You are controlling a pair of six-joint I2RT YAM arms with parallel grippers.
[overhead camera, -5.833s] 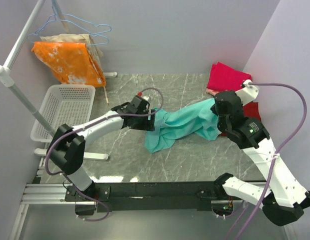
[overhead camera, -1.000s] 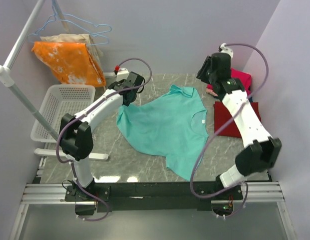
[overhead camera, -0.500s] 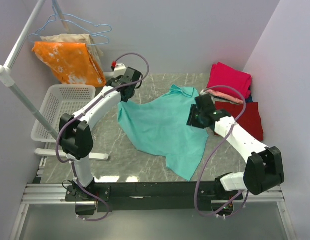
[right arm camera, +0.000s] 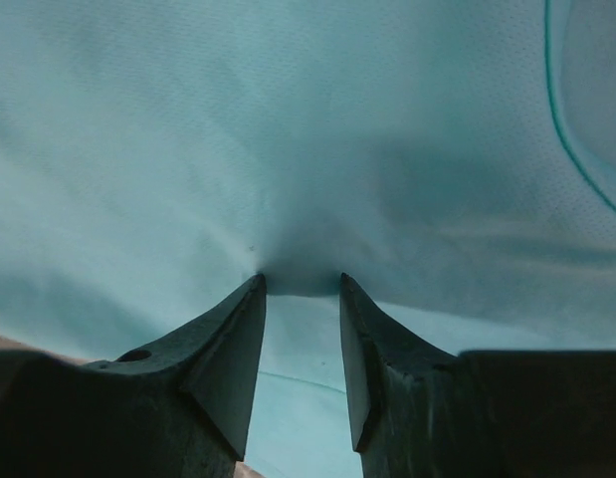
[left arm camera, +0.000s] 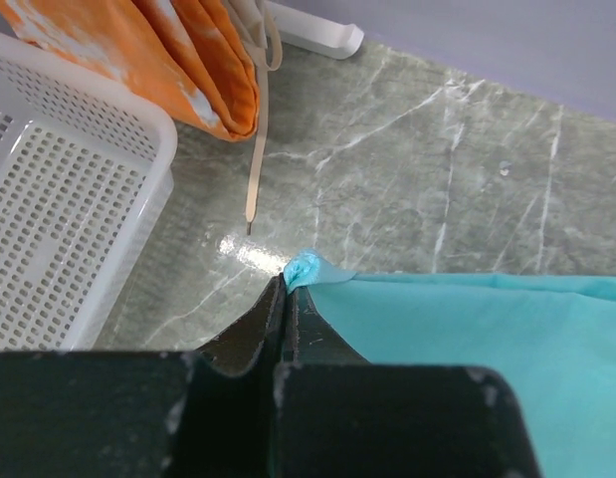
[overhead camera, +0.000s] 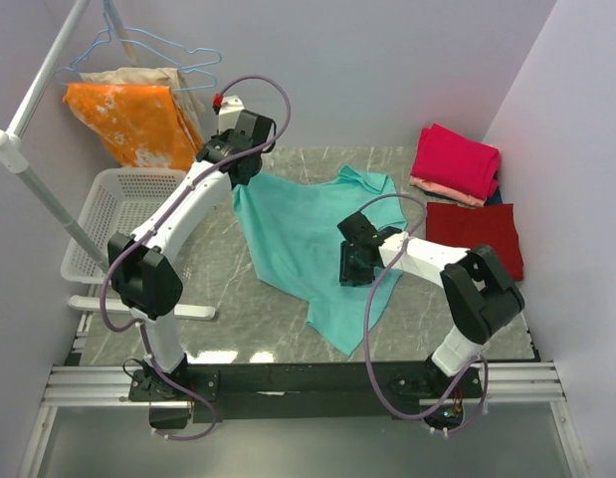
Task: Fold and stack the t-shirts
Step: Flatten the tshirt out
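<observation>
A teal t-shirt (overhead camera: 312, 244) lies spread across the middle of the table. My left gripper (overhead camera: 241, 177) is raised at the back left, shut on the shirt's corner (left arm camera: 304, 269), which pokes out past the fingertips. My right gripper (overhead camera: 351, 269) stands open over the shirt's right half, its two fingertips (right arm camera: 256, 289) pressing down into the teal fabric (right arm camera: 288, 139). At the back right lies a folded magenta-pink t-shirt (overhead camera: 455, 159) on a salmon one (overhead camera: 439, 187). Beside them lies a dark red t-shirt (overhead camera: 479, 235).
A white basket (overhead camera: 128, 214) stands at the left by the rack pole (overhead camera: 39, 189). An orange blotched cloth (overhead camera: 138, 121) and a beige cloth hang from hangers at the back left. A thin beige drawstring (left arm camera: 256, 169) dangles there. Walls close in behind and on the right.
My left gripper has lifted and drawn the teal corner toward the back left. My right arm swung from the back right down onto the middle of the shirt, whose near hem has shifted.
</observation>
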